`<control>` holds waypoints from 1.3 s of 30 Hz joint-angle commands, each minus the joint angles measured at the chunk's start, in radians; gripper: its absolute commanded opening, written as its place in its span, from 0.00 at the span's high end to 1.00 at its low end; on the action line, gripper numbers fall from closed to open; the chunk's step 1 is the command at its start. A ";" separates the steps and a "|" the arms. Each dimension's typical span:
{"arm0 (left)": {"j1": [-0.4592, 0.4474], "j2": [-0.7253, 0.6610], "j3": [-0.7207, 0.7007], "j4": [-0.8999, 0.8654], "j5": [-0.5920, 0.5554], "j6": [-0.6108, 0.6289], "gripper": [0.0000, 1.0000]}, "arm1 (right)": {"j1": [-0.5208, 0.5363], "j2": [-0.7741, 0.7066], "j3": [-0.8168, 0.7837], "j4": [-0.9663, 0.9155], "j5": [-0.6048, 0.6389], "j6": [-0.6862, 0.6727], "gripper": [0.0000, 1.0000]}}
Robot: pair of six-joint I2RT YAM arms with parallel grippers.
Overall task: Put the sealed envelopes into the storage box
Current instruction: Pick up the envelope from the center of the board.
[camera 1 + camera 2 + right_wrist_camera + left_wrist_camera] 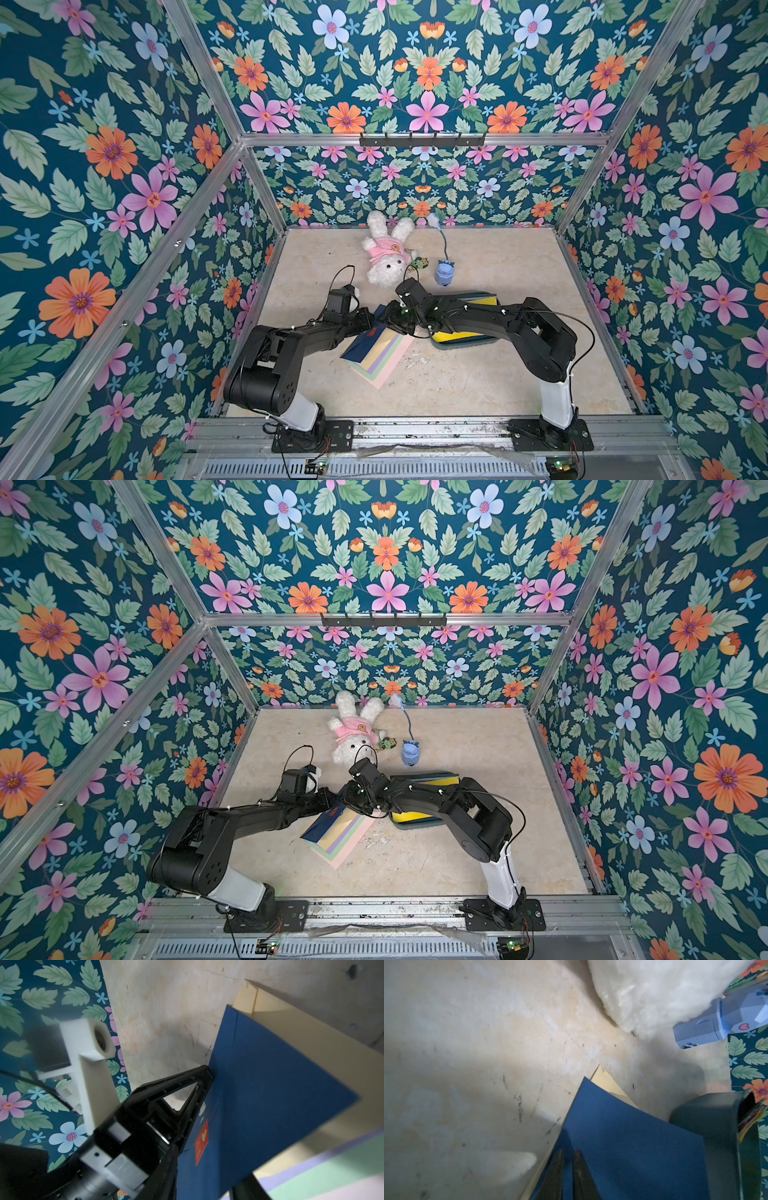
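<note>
Our left end effector (569,1152) is nearly shut, and it is at the edge of the navy envelope (362,347). That one is on top of a pile of envelopes (384,359) in cream, purple, green and pink, spread out on the desk (478,374). Our right end effector (390,318) is right at the same envelope, and it is partly open. The storage box (465,343) sits just beside the pile with a yellow envelope (456,335) inside
</note>
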 commanded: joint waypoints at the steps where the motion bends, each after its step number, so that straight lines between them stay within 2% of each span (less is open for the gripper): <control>1: -0.001 0.003 -0.011 -0.116 -0.012 0.009 0.82 | 0.001 0.013 -0.010 0.083 -0.015 0.009 0.64; 4: -0.001 -0.005 -0.016 -0.110 -0.006 0.006 0.79 | 0.002 0.024 -0.014 0.100 -0.022 0.010 0.69; 9: -0.001 -0.060 -0.023 -0.090 -0.001 -0.012 0.73 | 0.001 0.027 -0.016 0.113 -0.032 -0.016 0.94; 11: -0.002 -0.117 -0.018 -0.102 -0.011 -0.017 0.68 | 0.002 0.008 -0.015 0.102 -0.021 -0.054 1.00; 15: 0.001 -0.290 0.021 -0.192 -0.055 -0.026 0.62 | 0.004 -0.072 -0.019 0.075 0.010 -0.178 1.00; 18: 0.002 -0.422 0.064 -0.260 -0.075 -0.013 0.59 | -0.001 -0.166 -0.080 0.150 0.011 -0.246 1.00; 21: 0.003 -0.537 0.113 -0.310 -0.066 0.014 0.47 | -0.008 -0.261 -0.145 0.223 0.001 -0.333 1.00; 23: 0.006 -0.590 0.149 -0.331 -0.014 0.049 0.44 | -0.024 -0.316 -0.177 0.239 -0.018 -0.387 1.00; 27: 0.008 -0.660 0.208 -0.346 0.164 0.131 0.40 | -0.071 -0.456 -0.270 0.302 -0.083 -0.474 1.00; 30: 0.008 -0.673 0.227 -0.337 0.347 0.171 0.38 | -0.096 -0.562 -0.353 0.387 -0.130 -0.539 1.00; 33: 0.009 -0.671 0.234 -0.327 0.465 0.178 0.38 | -0.108 -0.668 -0.426 0.448 -0.137 -0.593 1.00; 39: 0.006 -0.662 0.231 -0.264 0.666 0.170 0.38 | -0.143 -0.775 -0.493 0.542 -0.223 -0.561 1.00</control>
